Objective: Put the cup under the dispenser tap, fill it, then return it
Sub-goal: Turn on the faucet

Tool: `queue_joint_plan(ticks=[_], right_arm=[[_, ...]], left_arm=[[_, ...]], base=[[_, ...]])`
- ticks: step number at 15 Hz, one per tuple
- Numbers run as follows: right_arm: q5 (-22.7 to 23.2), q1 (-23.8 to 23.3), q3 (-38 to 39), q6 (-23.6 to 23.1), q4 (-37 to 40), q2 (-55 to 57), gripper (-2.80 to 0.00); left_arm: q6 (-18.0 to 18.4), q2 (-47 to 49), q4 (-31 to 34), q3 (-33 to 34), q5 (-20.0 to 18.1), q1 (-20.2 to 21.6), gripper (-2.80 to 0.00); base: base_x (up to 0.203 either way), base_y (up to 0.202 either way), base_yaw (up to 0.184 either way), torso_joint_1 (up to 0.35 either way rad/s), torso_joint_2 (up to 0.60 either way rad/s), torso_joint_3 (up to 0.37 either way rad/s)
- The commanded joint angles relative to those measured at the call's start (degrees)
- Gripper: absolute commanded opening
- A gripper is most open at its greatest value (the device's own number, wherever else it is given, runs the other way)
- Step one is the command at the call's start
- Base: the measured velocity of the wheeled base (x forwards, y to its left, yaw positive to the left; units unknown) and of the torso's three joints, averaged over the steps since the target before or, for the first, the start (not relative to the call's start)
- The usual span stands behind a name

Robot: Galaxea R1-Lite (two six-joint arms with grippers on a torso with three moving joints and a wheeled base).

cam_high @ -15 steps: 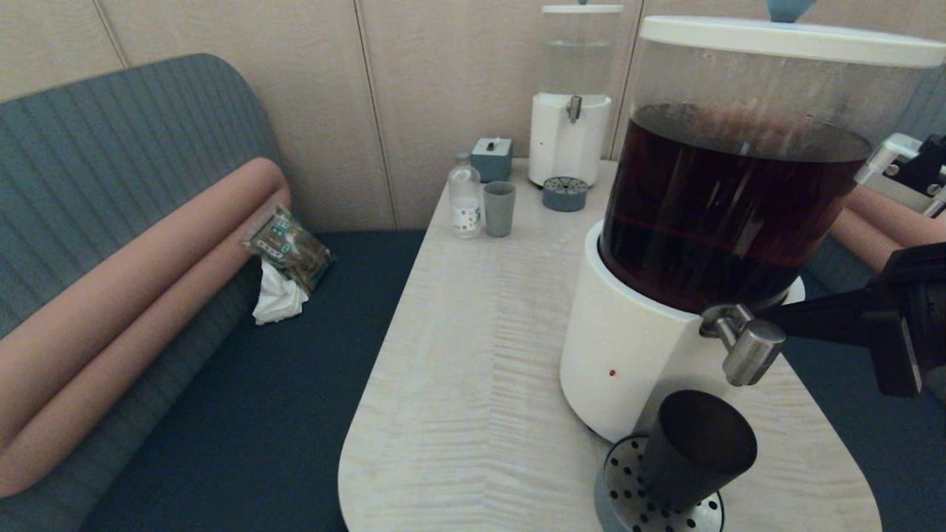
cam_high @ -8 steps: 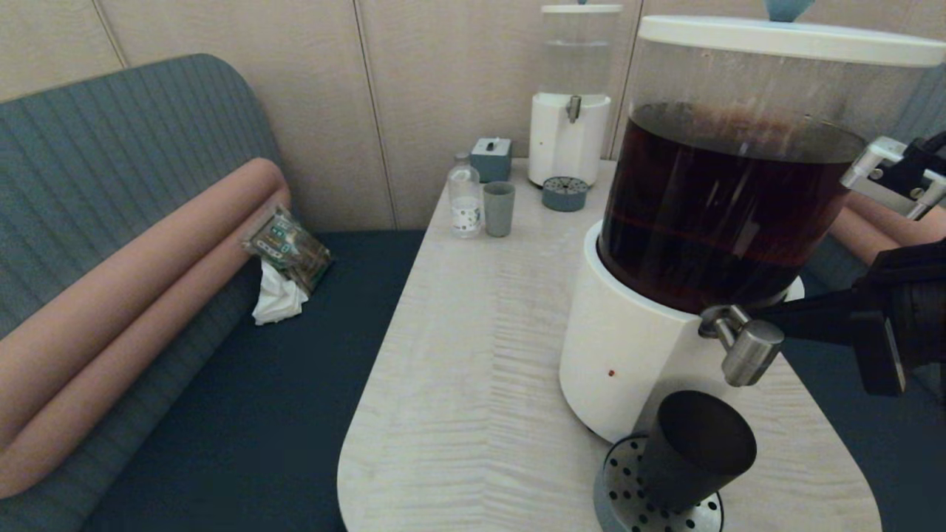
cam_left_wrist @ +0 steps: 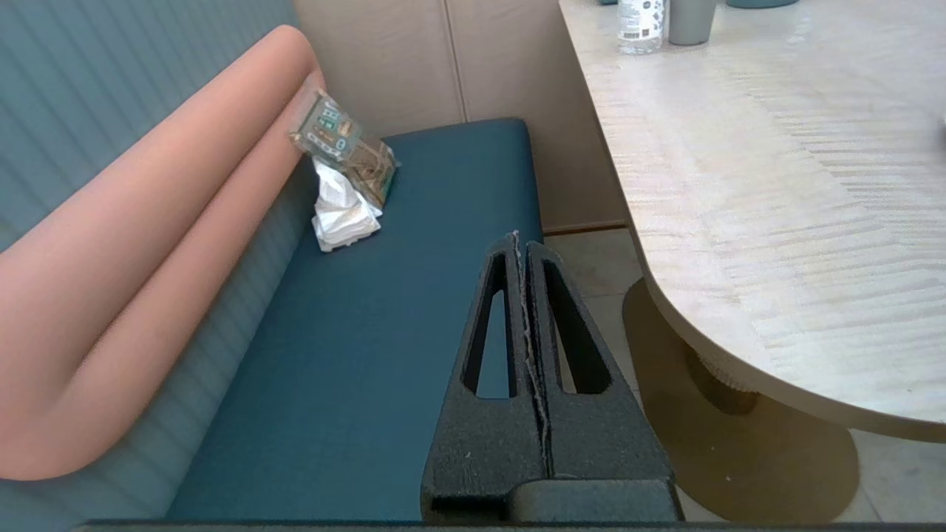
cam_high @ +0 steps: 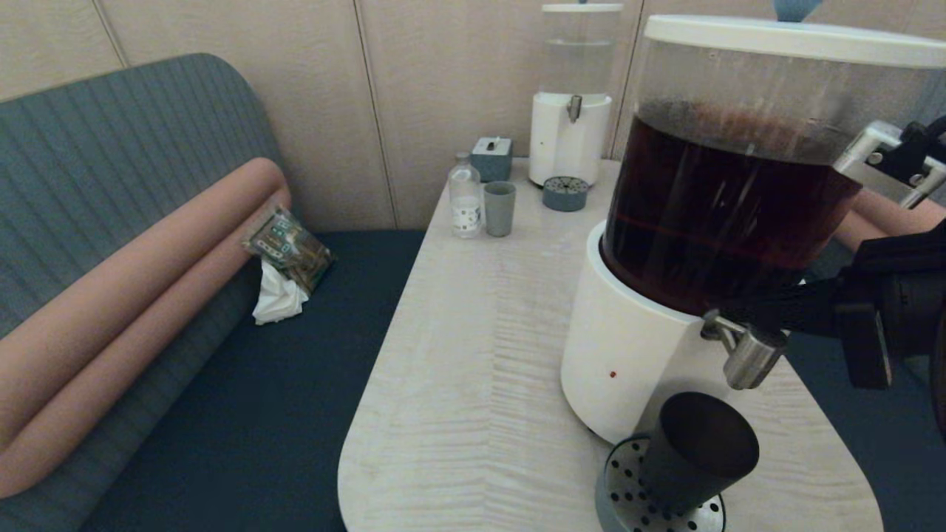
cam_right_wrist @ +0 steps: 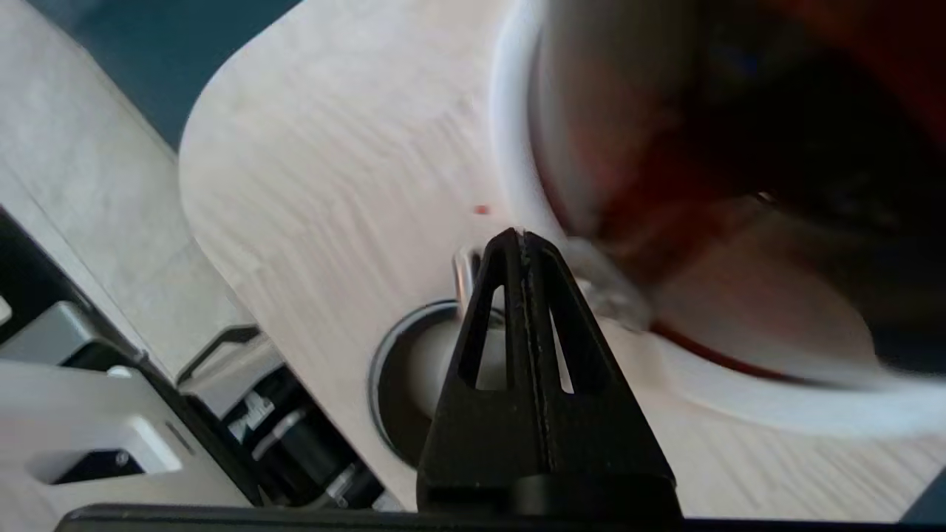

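The black cup (cam_high: 698,458) stands on the perforated steel drip tray (cam_high: 628,510), just below the brushed-steel dispenser tap (cam_high: 750,358) of the big white-based dispenser (cam_high: 628,355) with dark brown liquid. My right gripper (cam_high: 730,314) reaches in from the right, shut and empty, its tips against the top of the tap. In the right wrist view the right gripper (cam_right_wrist: 521,235) covers most of the tap (cam_right_wrist: 464,270). No stream shows. My left gripper (cam_left_wrist: 521,240) is shut and parked above the blue bench, left of the table.
At the table's far end stand a small clear-liquid dispenser (cam_high: 569,140), its drip tray (cam_high: 565,194), a grey-blue tumbler (cam_high: 499,208), a small bottle (cam_high: 465,196) and a grey box (cam_high: 492,158). A packet and tissue (cam_high: 290,247) lie on the bench.
My right gripper has slid left along the dispenser's side until its tips rest on the tap. The big dispenser's tank has tipped slightly. The cup has stayed put.
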Motion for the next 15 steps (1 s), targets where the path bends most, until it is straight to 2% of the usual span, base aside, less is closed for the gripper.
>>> queue_joint_plan(ticks=[1, 9, 15], right_arm=[[-0.37, 0.06, 0.20, -0.01, 0.34, -0.13, -2.80], [-0.62, -0.06, 0.64, 0.16, -0.92, -1.08, -2.80], [-1.06, -4.78, 0.81, 0.16, -1.35, -4.31, -2.80]], left_arm=[[0.05, 0.09, -0.04, 2.29, -0.03, 0.01, -2.80], [0.05, 0.09, -0.04, 2.29, -0.03, 0.01, -2.80], [0.05, 0.09, -0.04, 2.29, -0.03, 0.01, -2.80]], base=[[0.000, 0.000, 0.000, 0.000, 0.00, 0.000], [0.000, 0.000, 0.000, 0.000, 0.00, 0.000], [0.000, 0.000, 0.000, 0.000, 0.00, 0.000]])
